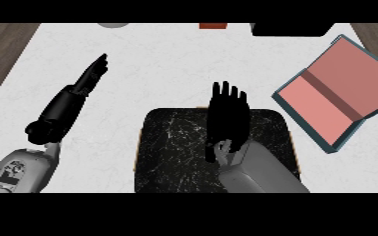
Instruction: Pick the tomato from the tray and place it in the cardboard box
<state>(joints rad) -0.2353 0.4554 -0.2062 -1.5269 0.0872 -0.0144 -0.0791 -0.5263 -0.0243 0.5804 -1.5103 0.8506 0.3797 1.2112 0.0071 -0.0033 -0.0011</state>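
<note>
Leftmost, the left hand (90, 75) rests on the white counter (162, 65) with fingers straight and together. Over the dark marbled tray (170, 150), the right hand (227, 112) hangs flat, fingers spread, holding nothing; the tomato is not visible, probably hidden beneath it. To grasp well, lower straight and curl around whatever lies under the palm before swinging right to the cardboard box (328, 92), which lies open

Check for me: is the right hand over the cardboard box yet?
No. The right hand is above the dark tray, while the cardboard box lies apart at the counter's right.
</note>
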